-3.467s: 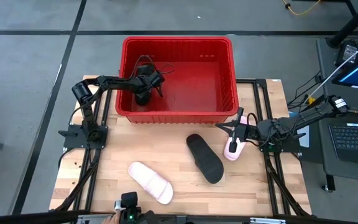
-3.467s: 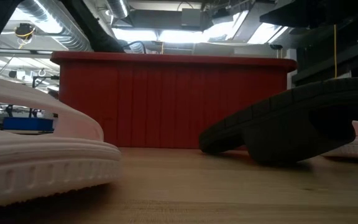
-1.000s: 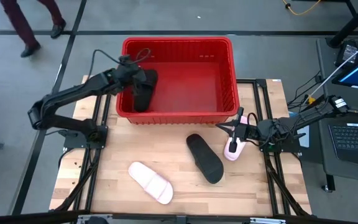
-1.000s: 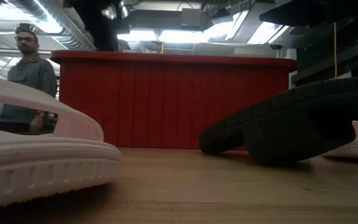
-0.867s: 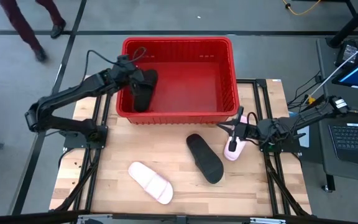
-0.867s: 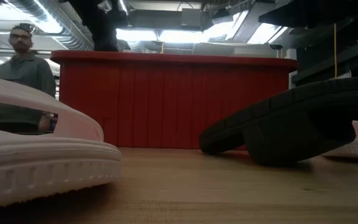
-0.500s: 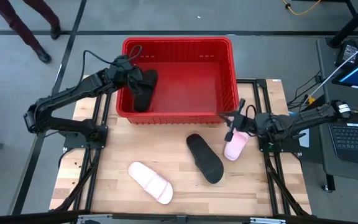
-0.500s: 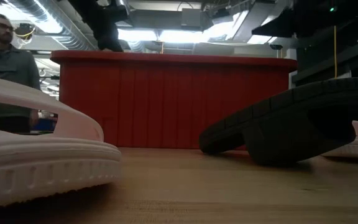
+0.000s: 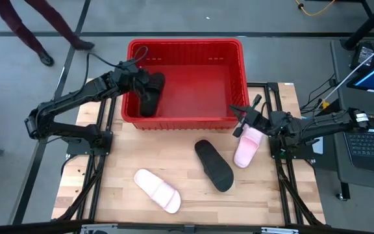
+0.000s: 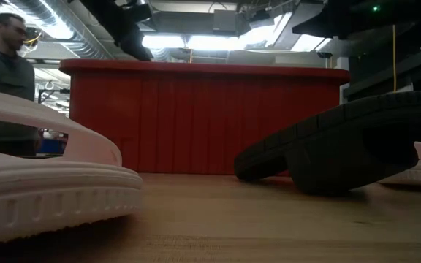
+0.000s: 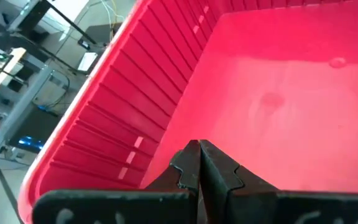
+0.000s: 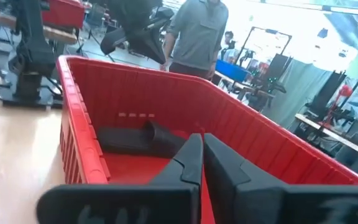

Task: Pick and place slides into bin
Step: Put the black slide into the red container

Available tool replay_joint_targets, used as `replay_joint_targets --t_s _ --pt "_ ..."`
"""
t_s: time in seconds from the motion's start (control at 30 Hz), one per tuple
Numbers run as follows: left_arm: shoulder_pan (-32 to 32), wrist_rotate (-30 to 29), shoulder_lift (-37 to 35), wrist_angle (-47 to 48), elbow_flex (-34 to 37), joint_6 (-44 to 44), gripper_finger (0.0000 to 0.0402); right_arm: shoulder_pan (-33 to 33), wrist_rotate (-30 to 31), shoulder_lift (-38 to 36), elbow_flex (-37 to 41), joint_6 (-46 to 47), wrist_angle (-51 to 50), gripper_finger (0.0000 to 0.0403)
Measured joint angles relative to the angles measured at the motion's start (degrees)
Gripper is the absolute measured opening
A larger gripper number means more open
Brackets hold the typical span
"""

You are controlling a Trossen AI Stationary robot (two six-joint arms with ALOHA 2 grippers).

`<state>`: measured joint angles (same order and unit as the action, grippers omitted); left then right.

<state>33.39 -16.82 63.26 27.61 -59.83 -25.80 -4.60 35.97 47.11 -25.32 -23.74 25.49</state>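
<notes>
The red bin (image 9: 186, 121) stands at the table's far side. One black slide (image 9: 149, 95) lies on its floor by the left wall, and it also shows in the right wrist view (image 12: 135, 140). My left gripper (image 9: 139, 71) is shut and empty above the bin's left wall, with its fingertips together in the left wrist view (image 11: 199, 148). My right gripper (image 9: 243, 117) is shut at the bin's near right corner, over the far end of a pale pink slide (image 9: 246, 149). A second black slide (image 9: 214, 166) lies sole-up and a second pink slide (image 9: 158, 190) sole-down on the table. My right gripper is shut and empty above the pale pink slide at its far end (image 9: 252, 133). The gripper's own body hides the slide's far end. Its wrist view shows shut fingers (image 12: 188, 155) and no pink. The slide runs from under the gripper toward the table's near edge.
A person walks past the table's far left corner (image 9: 18, 26) and shows at the left of the low view (image 10: 6, 80). The black slide on the table lies just left of the pink one under my right gripper. Bare wood shows at the table's near right and far left.
My right gripper has risen, tipped up and gone toward the bin's near right corner. The pink slide has stayed about where it was. The person has walked on.
</notes>
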Motion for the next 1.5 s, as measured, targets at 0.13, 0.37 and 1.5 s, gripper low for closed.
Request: replay_joint_targets --t_s 0.13,0.37,1.5 --pt "-0.3 0.0 0.0 -0.4 0.0 0.3 0.0001 0.0 0.0 0.0 0.0 -0.8 -0.1 0.0005" --pt "-2.5 0.0 0.0 -2.1 0.0 -2.4 0.0001 -0.1 -0.2 0.1 -8.2 -0.6 -16.5 0.0004" --pt "-8.5 4.1 0.0 -5.3 0.0 -2.5 0.0001 -27.9 2.5 18.1 -26.3 31.0 -64.4 0.0000"
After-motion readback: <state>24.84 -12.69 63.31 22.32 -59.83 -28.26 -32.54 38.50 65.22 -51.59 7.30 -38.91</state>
